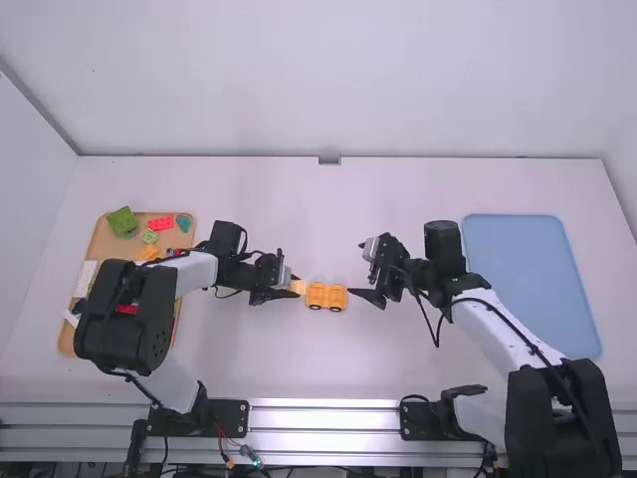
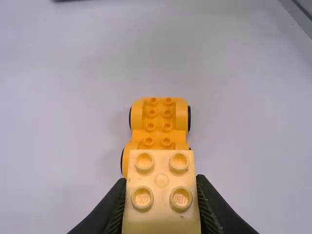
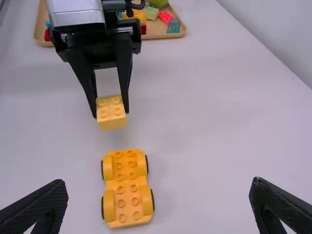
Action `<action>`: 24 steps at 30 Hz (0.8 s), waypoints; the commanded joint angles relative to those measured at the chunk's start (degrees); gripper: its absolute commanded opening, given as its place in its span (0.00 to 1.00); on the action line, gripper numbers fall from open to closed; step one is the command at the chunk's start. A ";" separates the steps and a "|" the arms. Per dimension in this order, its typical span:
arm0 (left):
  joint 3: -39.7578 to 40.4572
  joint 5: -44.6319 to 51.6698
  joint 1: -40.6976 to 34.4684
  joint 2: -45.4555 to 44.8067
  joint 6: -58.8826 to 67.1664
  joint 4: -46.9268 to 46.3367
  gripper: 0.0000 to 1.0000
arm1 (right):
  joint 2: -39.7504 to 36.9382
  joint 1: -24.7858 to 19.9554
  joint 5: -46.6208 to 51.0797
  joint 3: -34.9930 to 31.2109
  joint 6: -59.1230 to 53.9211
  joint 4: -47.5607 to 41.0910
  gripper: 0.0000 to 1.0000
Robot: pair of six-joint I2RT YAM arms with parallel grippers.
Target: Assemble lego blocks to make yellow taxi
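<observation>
- Yellow taxi has here only its wheeled base [image 1: 326, 296], which stands on the white table [image 1: 299, 368] between the two arms; this middle place probably lets both of them reach it.
- The base has its studs upward, so it seems ready to receive a block on top.
- The left gripper [image 3: 111, 108] has its jaws clamped on the pale yellow block [image 3: 111, 113], near one end of the base and apart from it. It grips two opposite sides and leaves the top studs free, maybe so that the underside can be pressed down.
- The right gripper [image 3: 160, 182] has its jaws wide apart, with nothing between them, near the other end; perhaps it is so placed to steady the base.
- Next step, by judgement, is to align the block over the studs. If it comes down crooked, the base could roll away.
- More bricks [image 1: 160, 223] lie on the wooden tray [image 1: 98, 245], likely for later parts.
</observation>
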 commanded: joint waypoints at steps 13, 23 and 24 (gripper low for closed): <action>-0.74 1.66 -5.29 -0.63 -0.31 1.95 0.02 | 20.24 4.61 2.86 -16.13 6.99 42.34 0.99; -0.96 0.15 -5.33 1.20 -8.07 7.87 0.02 | 36.52 3.17 -4.46 -8.52 5.35 47.56 0.99; -0.96 0.35 -5.33 1.53 -7.82 8.11 0.02 | 38.14 3.34 -4.63 -7.26 5.95 47.39 0.98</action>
